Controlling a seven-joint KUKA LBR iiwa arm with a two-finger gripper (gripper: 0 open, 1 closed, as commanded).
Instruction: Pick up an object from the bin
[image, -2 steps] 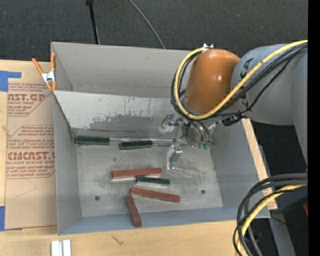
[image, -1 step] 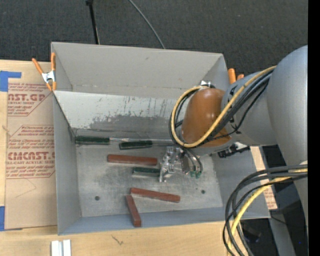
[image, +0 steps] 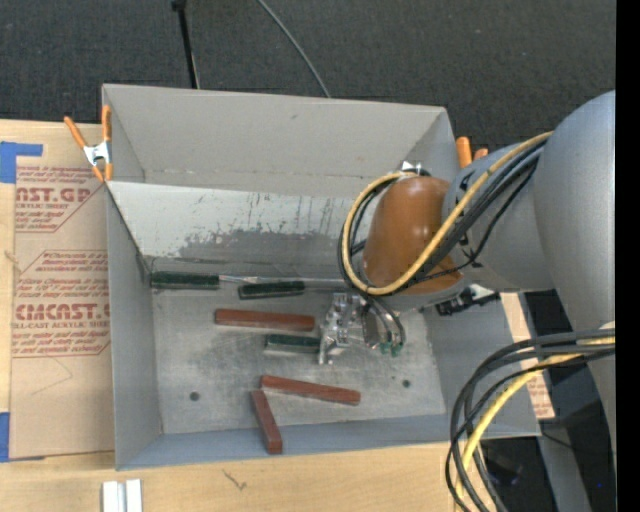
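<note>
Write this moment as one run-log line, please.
gripper: at right end of middle dark green stick | neighbour: brown stick alongside | grasp: unclear

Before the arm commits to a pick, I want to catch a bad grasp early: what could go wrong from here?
1. The gripper is at the right end of a short dark green stick in the middle of the bin, not over its centre; gripped there, the stick might swing or slip out.
2. A reddish-brown stick lies close alongside it, so it could be nudged or caught as well.
</note>
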